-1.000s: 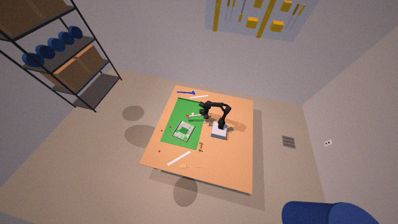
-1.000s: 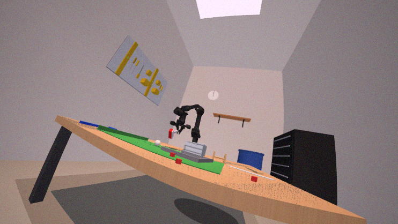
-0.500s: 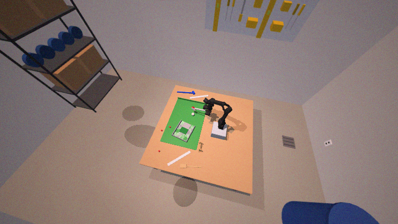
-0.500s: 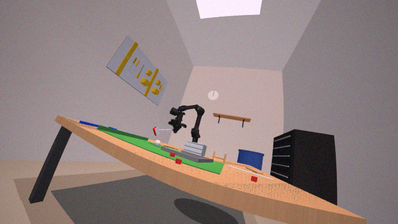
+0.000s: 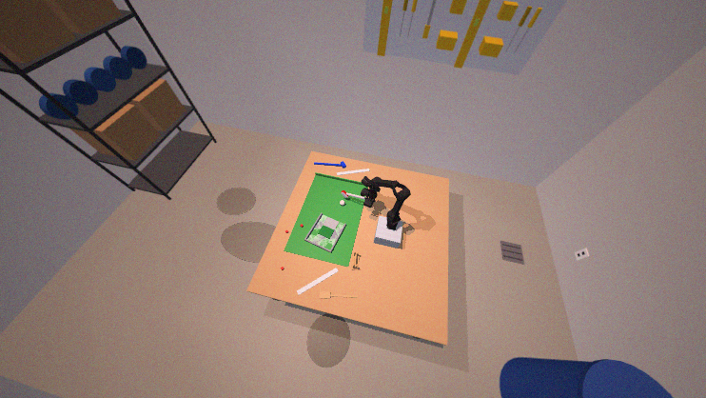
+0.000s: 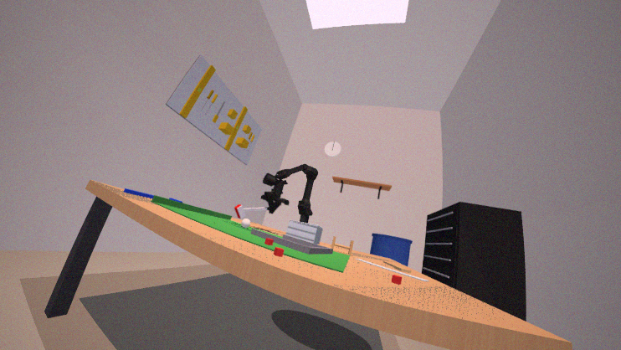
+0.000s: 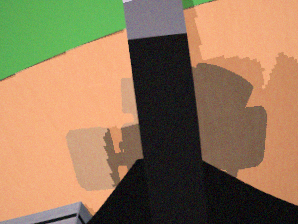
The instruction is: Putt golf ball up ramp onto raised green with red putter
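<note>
Putter clamped, head near ball

Gripper (image 5: 366, 203) (image 6: 271, 211) is clamped on the red putter (image 5: 356, 196) (image 6: 254, 208) at the handle end; head hangs above the green mat (image 5: 305, 209) (image 6: 206, 217), near the golf ball (image 5: 342, 202) (image 6: 245, 223). Putter looks light, stiff, probably smooth. Best grip: handle, well back from head. Long lever, so a knock could twist it. Ball sits off the ramp (image 5: 311, 230) (image 6: 300, 246); putt pending.
</note>
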`<action>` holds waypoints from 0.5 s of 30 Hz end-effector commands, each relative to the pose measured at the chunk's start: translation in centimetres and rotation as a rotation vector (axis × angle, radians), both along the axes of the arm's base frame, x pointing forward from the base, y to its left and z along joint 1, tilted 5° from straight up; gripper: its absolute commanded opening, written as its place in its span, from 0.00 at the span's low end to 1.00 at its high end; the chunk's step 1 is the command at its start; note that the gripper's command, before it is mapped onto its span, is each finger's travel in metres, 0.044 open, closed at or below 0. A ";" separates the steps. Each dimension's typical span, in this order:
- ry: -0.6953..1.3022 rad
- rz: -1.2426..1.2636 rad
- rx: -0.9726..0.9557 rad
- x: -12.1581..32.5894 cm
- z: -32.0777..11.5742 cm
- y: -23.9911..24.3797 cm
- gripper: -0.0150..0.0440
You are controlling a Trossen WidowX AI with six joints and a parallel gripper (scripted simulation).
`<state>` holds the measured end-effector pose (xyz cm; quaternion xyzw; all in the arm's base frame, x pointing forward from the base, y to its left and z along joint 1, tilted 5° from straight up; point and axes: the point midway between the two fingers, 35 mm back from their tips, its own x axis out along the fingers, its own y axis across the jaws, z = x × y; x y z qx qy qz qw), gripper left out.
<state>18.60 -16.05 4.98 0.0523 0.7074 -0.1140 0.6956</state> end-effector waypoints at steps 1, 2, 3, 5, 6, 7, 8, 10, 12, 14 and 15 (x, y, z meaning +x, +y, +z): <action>-0.005 0.004 -0.006 0.1 -0.5 -0.1 0.25; -0.005 0.004 -0.006 0.1 -0.6 -0.2 0.25; -0.005 0.004 -0.006 0.1 -0.7 -0.2 0.25; -0.005 0.004 -0.006 0.1 -1.0 -0.2 0.25; -0.005 0.004 -0.006 0.1 -1.1 -0.2 0.25; -0.005 0.004 -0.006 0.1 -1.3 -0.2 0.25; -0.005 0.004 -0.006 0.1 -1.4 -0.2 0.25; -0.005 0.004 -0.006 0.1 -1.8 -0.3 0.25; -0.005 0.004 -0.006 0.1 -2.1 -0.3 0.25; -0.005 0.004 -0.006 0.1 -2.4 -0.3 0.25; -0.004 0.004 -0.006 0.0 -2.6 -0.3 0.25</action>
